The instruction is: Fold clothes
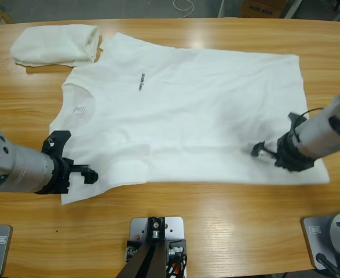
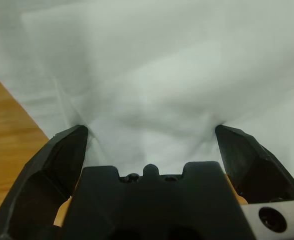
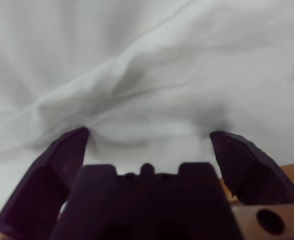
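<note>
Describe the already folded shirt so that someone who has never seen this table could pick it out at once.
On the long wooden table a big white T-shirt lies spread flat across the middle. Just past its collar end, near the table's far left corner, sits the folded shirt: a compact, thick white bundle with no visible lettering, and neither arm near it.

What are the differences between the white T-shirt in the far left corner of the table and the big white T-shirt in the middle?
The corner T-shirt is folded into a compact bundle; the middle T-shirt lies spread flat. The middle one shows small black chest lettering; none is visible on the folded one. Both grippers, left and right, are at the middle shirt; neither touches the folded one. Both shirts are plain white.
</note>
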`<state>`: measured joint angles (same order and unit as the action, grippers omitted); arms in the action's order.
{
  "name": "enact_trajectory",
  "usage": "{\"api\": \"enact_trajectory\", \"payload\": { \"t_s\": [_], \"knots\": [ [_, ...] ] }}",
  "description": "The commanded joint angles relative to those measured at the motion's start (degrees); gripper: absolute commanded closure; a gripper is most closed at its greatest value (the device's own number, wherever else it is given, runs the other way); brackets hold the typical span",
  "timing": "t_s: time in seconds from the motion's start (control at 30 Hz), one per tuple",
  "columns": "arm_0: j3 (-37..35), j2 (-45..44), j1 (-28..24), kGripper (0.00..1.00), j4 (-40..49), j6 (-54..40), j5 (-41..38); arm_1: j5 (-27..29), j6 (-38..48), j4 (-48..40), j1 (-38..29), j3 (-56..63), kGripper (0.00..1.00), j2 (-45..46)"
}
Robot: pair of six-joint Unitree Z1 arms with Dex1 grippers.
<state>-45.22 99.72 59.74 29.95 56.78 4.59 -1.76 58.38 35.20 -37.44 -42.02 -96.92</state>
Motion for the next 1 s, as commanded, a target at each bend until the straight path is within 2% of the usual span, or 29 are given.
{"api": "enact_trajectory", "payload": {
  "t_s": [0.03,0.17,0.33,0.43,0.5,0.57,0.63,0.7,0.77,0.83,0.9,1.0],
  "knots": [
    [4.4,-5.7,3.0,0.021,6.9,2.3,0.7,-1.9,3.8,5.6,-7.4,2.6,0.0,-0.9],
    [2.3,-9.4,3.7,0.0,13.7,4.3,-0.8,-1.7,3.6,8.8,-7.8,2.5,0.0,0.6],
    [1.3,-10.3,7.0,0.0,16.4,7.8,-4.2,-2.8,3.2,10.4,-7.9,2.1,0.0,2.2],
    [-0.2,-13.0,7.3,0.0,19.1,8.3,-2.4,-2.3,2.9,11.1,-8.7,1.4,0.0,6.4],
    [-2.2,-16.1,5.6,0.003,21.0,7.7,0.6,-0.2,-0.5,12.6,-8.7,-1.8,0.0,11.5],
    [-4.8,-19.5,0.5,0.004,21.0,4.5,1.9,2.1,-6.0,14.2,-8.7,-7.2,0.0,16.8],
    [-8.4,-21.4,-5.7,0.009,20.7,-3.8,1.9,2.9,-13.0,14.6,-5.7,-13.3,0.0,19.6],
    [-13.4,-21.4,-14.4,0.009,16.9,-18.5,-0.3,0.5,-19.3,15.0,-0.1,-19.1,0.0,18.6],
    [-20.6,-16.7,-24.7,0.046,12.9,-33.0,-9.2,-3.8,-26.3,15.3,6.7,-24.3,0.0,14.3],
    [-30.0,-9.9,-31.2,0.092,12.8,-41.5,-17.5,-5.2,-31.3,16.8,11.2,-28.7,0.0,10.6],
    [-40.2,-2.5,-35.3,0.119,13.6,-44.8,-23.1,-6.1,-34.5,18.8,14.5,-32.7,0.0,7.8],
    [-51.3,7.4,-38.9,0.119,13.9,-43.9,-24.9,-6.2,-37.2,20.8,17.2,-35.7,0.0,5.4]
  ]
}}
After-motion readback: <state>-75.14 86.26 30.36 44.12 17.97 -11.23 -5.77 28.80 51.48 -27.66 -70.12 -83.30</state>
